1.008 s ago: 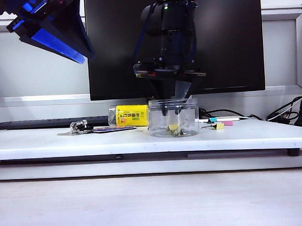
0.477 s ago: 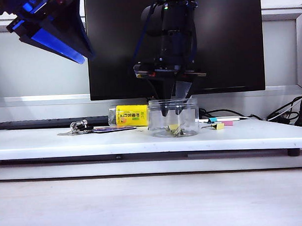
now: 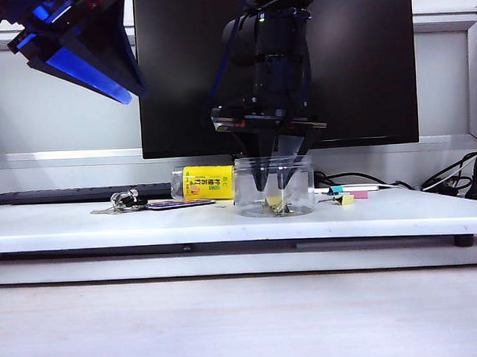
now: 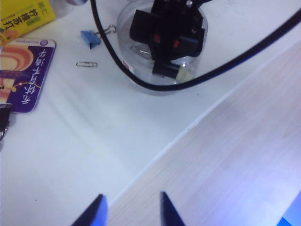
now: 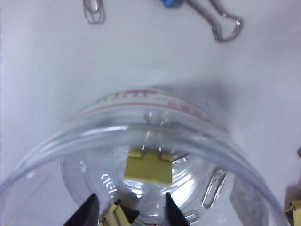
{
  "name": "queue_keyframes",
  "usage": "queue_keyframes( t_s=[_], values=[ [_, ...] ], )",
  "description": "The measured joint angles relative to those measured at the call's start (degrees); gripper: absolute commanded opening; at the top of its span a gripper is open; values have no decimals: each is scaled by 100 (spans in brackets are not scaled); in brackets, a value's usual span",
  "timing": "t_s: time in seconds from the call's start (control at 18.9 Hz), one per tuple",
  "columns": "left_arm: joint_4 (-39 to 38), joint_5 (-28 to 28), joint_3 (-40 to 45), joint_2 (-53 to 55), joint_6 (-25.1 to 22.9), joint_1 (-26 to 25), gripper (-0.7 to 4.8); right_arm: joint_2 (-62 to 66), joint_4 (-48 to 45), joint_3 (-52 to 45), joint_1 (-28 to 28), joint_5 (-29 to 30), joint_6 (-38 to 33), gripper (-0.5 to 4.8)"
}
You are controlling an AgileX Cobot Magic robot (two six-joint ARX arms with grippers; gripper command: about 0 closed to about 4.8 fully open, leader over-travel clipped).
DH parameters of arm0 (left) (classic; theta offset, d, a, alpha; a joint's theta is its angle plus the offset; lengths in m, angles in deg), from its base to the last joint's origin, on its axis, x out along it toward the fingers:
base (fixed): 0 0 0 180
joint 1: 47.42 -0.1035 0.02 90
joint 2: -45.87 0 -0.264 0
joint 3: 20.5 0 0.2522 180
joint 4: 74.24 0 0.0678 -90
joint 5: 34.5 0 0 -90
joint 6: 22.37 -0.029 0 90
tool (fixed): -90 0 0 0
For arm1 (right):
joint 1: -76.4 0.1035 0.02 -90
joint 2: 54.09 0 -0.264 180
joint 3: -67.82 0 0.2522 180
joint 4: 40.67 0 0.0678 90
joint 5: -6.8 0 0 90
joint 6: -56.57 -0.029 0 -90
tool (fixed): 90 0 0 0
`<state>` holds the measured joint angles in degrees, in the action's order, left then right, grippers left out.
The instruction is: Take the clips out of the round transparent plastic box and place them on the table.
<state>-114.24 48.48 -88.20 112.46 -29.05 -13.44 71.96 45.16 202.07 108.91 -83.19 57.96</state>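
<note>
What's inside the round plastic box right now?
Inside the round transparent plastic box lie yellow clips, a silver paper clip and the open right gripper, fingers apart above them. The left gripper hangs open, far off. The fingers hide part of the floor.

from low at the table's (image 3: 146,229) front edge we look level; both wrist cameras look down, sharing the box (image 3: 274,187), the right closest.
</note>
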Motion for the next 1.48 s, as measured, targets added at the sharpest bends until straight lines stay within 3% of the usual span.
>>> queue_keyframes(
  t_s=[0.74,1.01,1.48],
  values=[
    [-149,0,0,0,0,0,156,205,-2,0,-15,-17,-94,182],
    [-149,0,0,0,0,0,156,205,125,0,-15,-391,-92,203],
    [-149,2,0,0,0,0,156,232,164,17,-22,-428,-90,201]
  ],
)
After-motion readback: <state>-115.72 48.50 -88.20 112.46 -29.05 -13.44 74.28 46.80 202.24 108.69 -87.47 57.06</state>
